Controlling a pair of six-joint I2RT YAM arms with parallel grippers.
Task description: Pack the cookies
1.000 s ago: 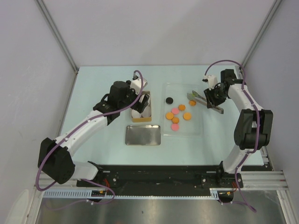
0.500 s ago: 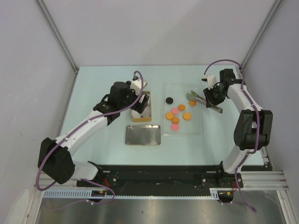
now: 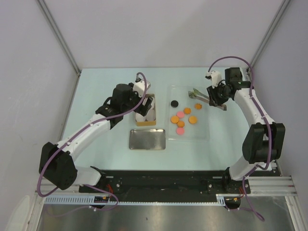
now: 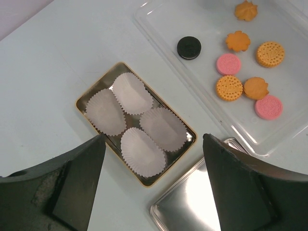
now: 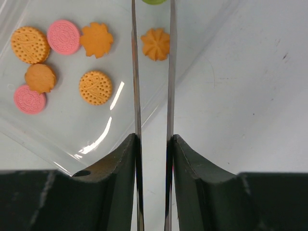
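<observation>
the job is at the picking stage: one cookie is being collected and none has been packed.

take the clear tray (image 3: 197,131) as the marker. most of the cookies (image 3: 181,118) lie loose in it, orange and pink ones clustered toward its middle and a black cookie (image 4: 189,47) near its left edge. the right gripper (image 5: 153,139) hangs just off the tray's far right corner. its fingers are pressed partway in on the handles of a pair of tongs (image 5: 135,86), whose blades reach in over the tray. a green cookie (image 5: 154,1) shows between the tips at the very edge of the wrist view. it looks pinched there, but i can't tell for certain. an orange flower cookie (image 5: 155,44) lies in the tray beneath the blades.

just left of the tray sits a gold-rimmed box (image 4: 100,83) with four white paper cups (image 4: 131,92), all empty. the left gripper (image 3: 147,108) hovers above it, fingers spread wide and holding nothing. a silver lid (image 3: 147,139) lies near the tray's near left corner.

next, i'd guess, the tongs must carry the green one leftward off the tray to a cup. they need steady pressure on the way, a let-go only once it is over the paper, and room from the left gripper.
</observation>
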